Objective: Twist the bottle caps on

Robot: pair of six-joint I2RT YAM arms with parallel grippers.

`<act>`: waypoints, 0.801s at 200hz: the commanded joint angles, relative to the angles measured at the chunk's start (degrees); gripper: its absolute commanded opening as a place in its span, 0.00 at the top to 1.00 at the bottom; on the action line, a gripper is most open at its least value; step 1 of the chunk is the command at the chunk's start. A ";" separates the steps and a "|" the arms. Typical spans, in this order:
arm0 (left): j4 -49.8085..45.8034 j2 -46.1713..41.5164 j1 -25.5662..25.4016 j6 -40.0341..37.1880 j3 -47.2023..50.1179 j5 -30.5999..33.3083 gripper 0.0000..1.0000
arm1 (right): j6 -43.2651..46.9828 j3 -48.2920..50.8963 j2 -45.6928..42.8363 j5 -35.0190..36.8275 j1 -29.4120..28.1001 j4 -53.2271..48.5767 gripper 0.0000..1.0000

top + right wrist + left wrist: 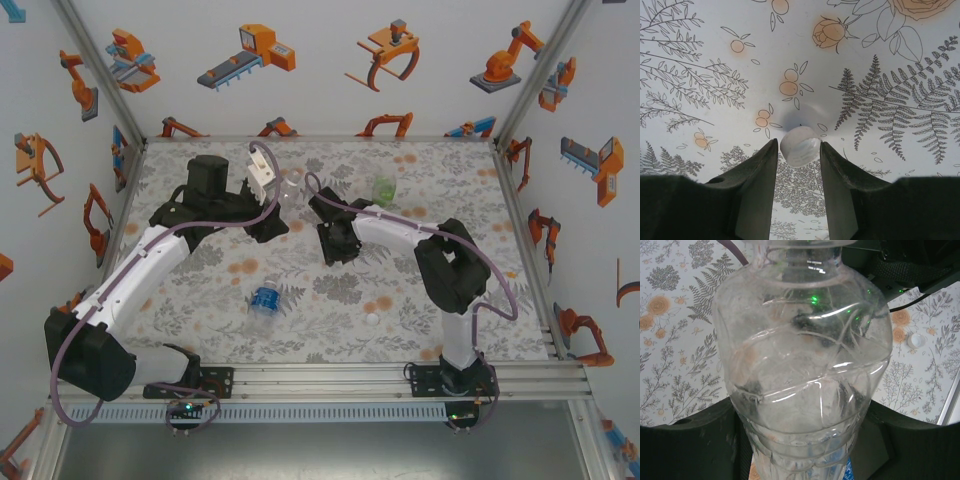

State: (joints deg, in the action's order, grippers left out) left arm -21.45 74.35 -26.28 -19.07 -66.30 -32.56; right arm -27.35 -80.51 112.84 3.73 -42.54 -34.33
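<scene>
— Right gripper (798, 150) has its two fingertips open around a white cap (800, 142), low over the cloth.

— And the left gripper (800, 440)?

— Its fingers (695, 440) press in on both sides of the plain bottle (800, 365), whose neck points up toward the wrist camera.

— Where are the others?

— From above, the green bottle (384, 189) sits just beyond the right arm (400, 230). The blue-labelled bottle (264, 298) lies on its side nearer the front, with a loose cap (371, 320) to its right.

— What about the surface?

— It is a table (200, 330) patterned with grey ferns and orange roses, walled by white panels (330, 90) printed with orange robots.
</scene>
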 commanded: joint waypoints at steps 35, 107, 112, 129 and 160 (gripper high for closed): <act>-0.12 0.10 -0.23 -0.50 -1.02 -0.83 0.92 | -0.64 1.45 1.24 -0.10 -0.43 -1.67 0.60; -0.17 -0.14 -0.30 -0.53 -0.85 -0.71 0.92 | -3.96 3.51 0.14 -9.64 0.38 5.92 0.75; -0.17 -0.16 -0.34 -0.51 -0.85 -0.75 0.92 | -4.36 4.26 -0.34 -11.32 0.71 7.70 0.76; -0.17 -0.14 -0.42 -0.48 -0.85 -0.84 0.92 | -7.09 7.84 -2.22 -16.89 2.42 14.74 0.78; -0.21 -0.16 -0.52 -0.46 -0.88 -0.84 0.92 | -14.40 17.36 -4.72 -27.05 7.49 30.38 0.78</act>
State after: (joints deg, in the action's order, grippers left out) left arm -21.47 74.35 -26.35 -19.05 -66.30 -32.56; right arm -34.65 -69.21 109.91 -13.80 -38.79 -17.12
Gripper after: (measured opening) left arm 0.583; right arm 0.232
